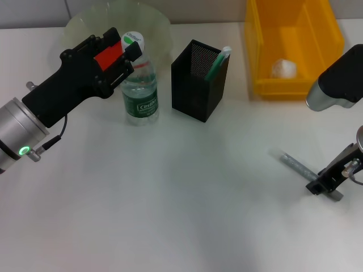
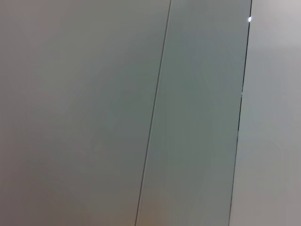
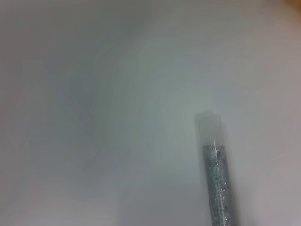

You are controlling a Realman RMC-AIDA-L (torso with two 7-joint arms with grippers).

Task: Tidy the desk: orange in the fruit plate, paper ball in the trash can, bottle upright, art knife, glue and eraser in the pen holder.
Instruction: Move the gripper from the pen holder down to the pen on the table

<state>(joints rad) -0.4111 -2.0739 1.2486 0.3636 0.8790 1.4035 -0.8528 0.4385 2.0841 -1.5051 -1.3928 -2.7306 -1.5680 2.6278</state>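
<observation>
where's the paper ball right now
In the head view the paper ball lies inside the yellow trash can at the table's far right, beyond the black pen holder.

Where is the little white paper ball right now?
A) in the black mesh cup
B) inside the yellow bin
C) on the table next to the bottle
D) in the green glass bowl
B: the head view shows the white paper ball lying on the floor of the yellow trash can, well apart from the pen holder.

Two black-and-silver arms
Left arm [image 1: 51, 102]: black casing, red panel, silver cuff, green light, thin cable. Right arm [image 1: 340, 79]: black and silver.
</observation>
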